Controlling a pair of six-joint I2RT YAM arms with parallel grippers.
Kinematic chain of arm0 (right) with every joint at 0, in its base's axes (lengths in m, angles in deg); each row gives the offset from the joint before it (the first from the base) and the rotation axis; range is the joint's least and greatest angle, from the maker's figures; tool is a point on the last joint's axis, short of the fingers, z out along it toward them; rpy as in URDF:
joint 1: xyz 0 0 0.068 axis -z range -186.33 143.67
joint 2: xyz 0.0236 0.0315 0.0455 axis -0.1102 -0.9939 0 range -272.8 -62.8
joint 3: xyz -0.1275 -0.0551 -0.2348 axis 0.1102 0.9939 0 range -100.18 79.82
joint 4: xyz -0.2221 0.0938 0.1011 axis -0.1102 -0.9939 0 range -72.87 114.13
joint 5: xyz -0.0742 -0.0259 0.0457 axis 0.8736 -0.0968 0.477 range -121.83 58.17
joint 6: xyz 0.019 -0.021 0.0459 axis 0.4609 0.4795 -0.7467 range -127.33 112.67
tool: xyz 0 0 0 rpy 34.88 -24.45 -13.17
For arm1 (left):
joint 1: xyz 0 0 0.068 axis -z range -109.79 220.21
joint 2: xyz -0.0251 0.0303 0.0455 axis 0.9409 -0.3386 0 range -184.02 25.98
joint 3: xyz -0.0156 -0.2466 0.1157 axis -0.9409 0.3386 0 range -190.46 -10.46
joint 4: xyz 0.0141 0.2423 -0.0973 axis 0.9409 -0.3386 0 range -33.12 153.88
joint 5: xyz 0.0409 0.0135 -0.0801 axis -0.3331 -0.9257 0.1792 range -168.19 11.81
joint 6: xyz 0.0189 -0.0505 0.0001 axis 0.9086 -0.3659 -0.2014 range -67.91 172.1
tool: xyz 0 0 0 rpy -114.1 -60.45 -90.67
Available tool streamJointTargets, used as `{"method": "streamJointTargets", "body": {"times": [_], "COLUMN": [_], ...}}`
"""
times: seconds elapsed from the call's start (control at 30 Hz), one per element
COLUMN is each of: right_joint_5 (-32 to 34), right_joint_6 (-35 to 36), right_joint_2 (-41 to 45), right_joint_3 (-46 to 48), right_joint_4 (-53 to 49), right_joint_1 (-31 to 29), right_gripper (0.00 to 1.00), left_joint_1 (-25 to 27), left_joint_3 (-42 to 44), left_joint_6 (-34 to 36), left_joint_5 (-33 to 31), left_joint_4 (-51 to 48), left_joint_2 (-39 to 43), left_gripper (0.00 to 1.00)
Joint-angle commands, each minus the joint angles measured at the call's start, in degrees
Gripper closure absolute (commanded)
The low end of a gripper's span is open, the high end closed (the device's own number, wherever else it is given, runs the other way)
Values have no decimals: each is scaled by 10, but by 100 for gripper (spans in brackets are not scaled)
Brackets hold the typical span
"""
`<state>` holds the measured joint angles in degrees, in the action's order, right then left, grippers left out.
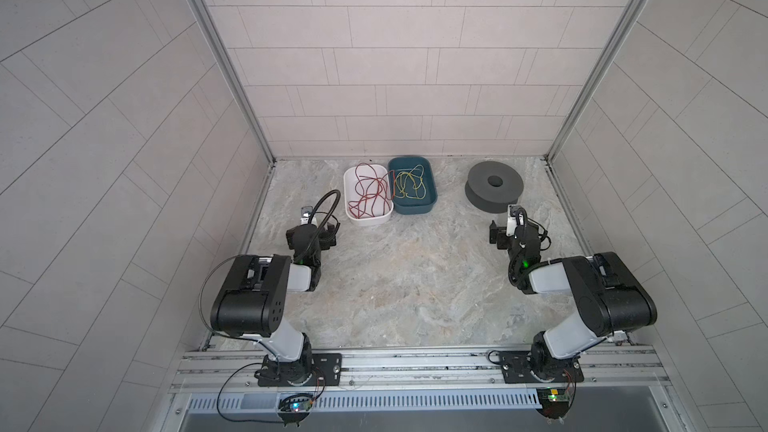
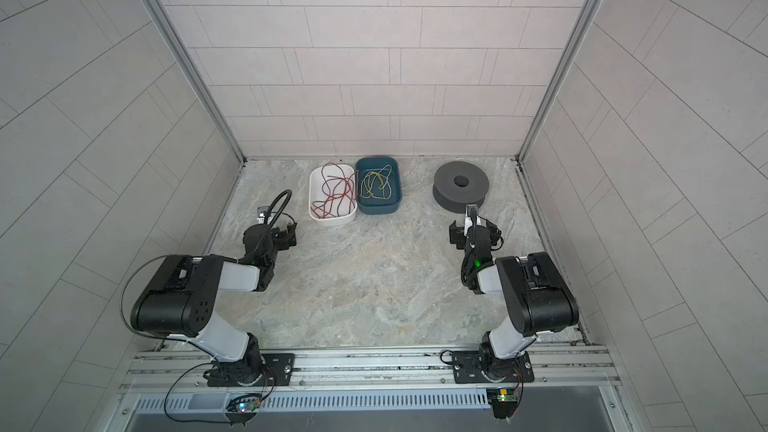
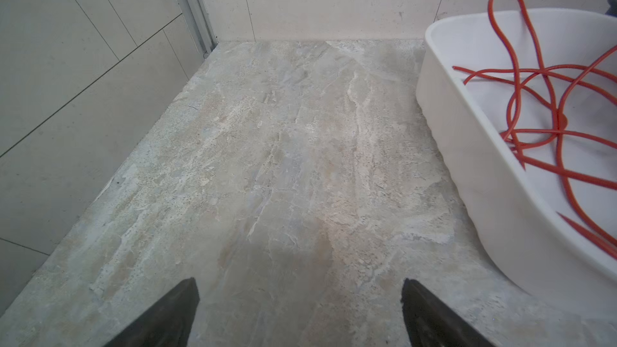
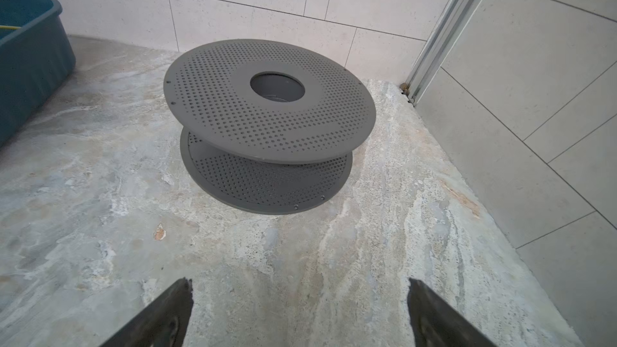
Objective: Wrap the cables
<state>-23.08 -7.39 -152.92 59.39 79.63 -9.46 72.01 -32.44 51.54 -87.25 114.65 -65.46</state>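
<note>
The cables are a thin yellow wire (image 1: 409,185) (image 2: 376,184) lying in loose loops inside a teal bin (image 1: 432,197) (image 2: 395,201) at the back. A short stretch of the yellow wire (image 4: 10,29) shows in the right wrist view. A dark grey perforated spool (image 1: 494,195) (image 2: 459,195) (image 4: 267,121) lies flat at the back right. My left gripper (image 1: 311,231) (image 2: 270,232) (image 3: 298,283) is open over bare table, left of the bins. My right gripper (image 1: 516,230) (image 2: 473,230) (image 4: 299,282) is open just in front of the spool, apart from it.
A white bin (image 1: 348,209) (image 3: 467,161) touching the teal bin's left side holds a tangled red wire (image 1: 368,195) (image 3: 534,128). Tiled walls close in the back and both sides. The teal bin's wall (image 4: 33,61) shows to the spool's left.
</note>
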Motion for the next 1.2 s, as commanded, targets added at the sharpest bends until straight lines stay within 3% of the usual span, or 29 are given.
{"method": "streamJointTargets", "body": {"times": [0.0,0.93,1.03,1.17], "right_joint_5": [-17,-13,14,75], "right_joint_6": [-5,-3,22,34], "right_joint_2": [-1,1,50,160], "right_joint_3": [-6,-1,0,-35], "right_joint_4": [-5,6,-32,-171], "right_joint_1": [4,3,-21,-61], "right_gripper": [1,1,1,1], "left_joint_1": [3,2,9,10], "left_joint_3": [-9,-8,-6,-49], "left_joint_6": [0,-4,-12,-16], "left_joint_5": [-2,-12,-57,-73], "left_joint_4": [17,17,0,-141], "left_joint_2": [6,6,40,124], "left_gripper": [0,0,0,0]}}
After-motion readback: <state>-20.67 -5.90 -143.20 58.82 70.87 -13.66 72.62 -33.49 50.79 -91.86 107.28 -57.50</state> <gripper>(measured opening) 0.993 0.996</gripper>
